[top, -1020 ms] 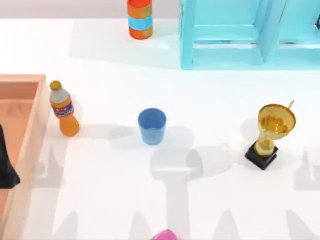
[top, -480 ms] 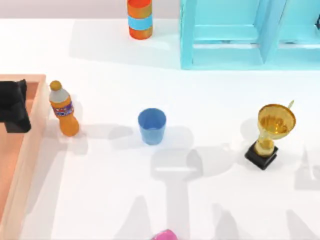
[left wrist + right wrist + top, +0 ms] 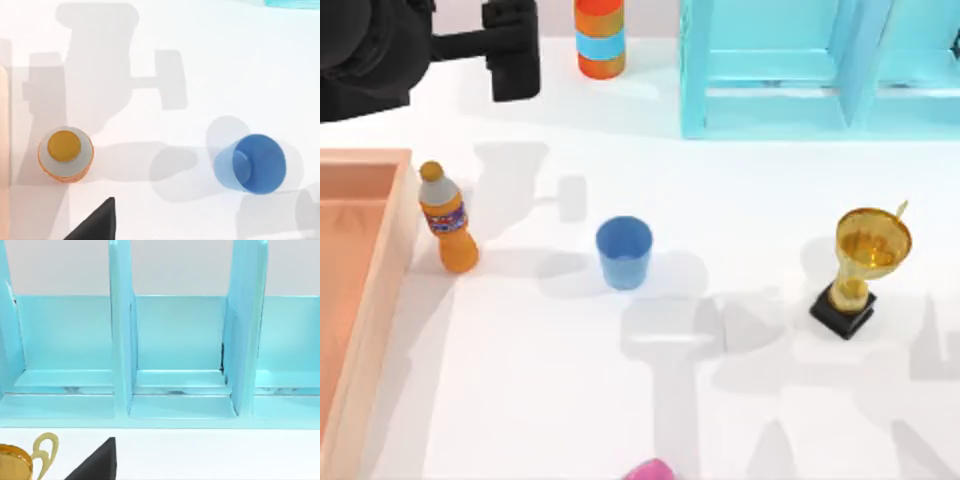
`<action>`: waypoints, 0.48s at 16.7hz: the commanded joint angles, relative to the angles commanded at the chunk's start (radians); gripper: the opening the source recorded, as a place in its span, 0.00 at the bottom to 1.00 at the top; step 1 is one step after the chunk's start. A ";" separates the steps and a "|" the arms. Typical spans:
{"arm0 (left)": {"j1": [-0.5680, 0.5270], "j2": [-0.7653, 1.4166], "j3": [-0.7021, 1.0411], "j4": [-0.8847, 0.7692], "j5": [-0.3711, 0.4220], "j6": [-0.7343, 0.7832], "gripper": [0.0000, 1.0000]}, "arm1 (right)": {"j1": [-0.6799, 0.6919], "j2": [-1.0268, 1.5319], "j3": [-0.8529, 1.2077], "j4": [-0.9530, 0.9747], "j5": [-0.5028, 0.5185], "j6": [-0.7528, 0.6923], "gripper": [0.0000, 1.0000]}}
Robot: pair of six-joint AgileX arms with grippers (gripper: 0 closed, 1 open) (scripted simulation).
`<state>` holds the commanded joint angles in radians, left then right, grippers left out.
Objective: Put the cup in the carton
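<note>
The cup (image 3: 624, 252) is seen upright on the white bench (image 3: 620, 400), apart from every gripper. To its left stands the orange bottle (image 3: 447, 218), and just beyond that bottle lies the carton (image 3: 380, 270). The left gripper (image 3: 510, 48) is held high, behind and to the cup's left; whether its jaws are apart cannot be told. The trophy (image 3: 860, 268) stands to the cup's right.
</note>
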<state>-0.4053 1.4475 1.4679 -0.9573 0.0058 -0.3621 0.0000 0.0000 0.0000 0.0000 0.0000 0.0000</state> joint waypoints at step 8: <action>-0.182 0.710 0.709 -0.455 0.000 -0.186 1.00 | 0.000 0.000 0.000 0.000 0.000 0.000 1.00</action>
<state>-0.5869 2.1579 2.1773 -1.4118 0.0063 -0.5482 0.0000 0.0000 0.0000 0.0000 0.0000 0.0000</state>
